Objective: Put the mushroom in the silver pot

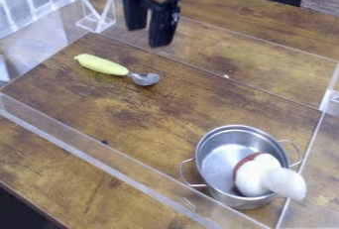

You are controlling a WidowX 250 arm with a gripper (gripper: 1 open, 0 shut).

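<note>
- Black end effector (150, 23) at upper centre of frame, pointing down, two dark fingers (135, 11) spread wide apart, nothing between them
- Hangs above the counter (199, 94), well apart from everything lying on it, slightly blurred
- Mushroom (267, 177) at lower right of frame, lying on its side inside the silver pot (245, 165)
- Reddish-brown cap down in the pot bowl toward its centre, plump white stem leaning over the right-hand rim and sticking out past it
- Silver pot standing upright on the wood, round and shiny, rolled rim, one small loop handle visible at its left side, another at the right edge near the stem
- Spoon (117, 68) with yellow handle and metal bowl at left centre of frame, lying flat, handle toward upper left, bowl toward lower right
- Spoon well apart from the pot, below and left of the end effector
- Dark brown wooden counter with plank grain, ringed by a low clear plastic wall (93, 149) running diagonally across the lower left and along the upper right
- Small clear plastic stand (94, 16) at upper left, just beyond the wall, left of the end effector
- Pale slatted surface in the far upper left corner, too blurred to identify
- Dark flat strip at the top right edge of frame
</note>
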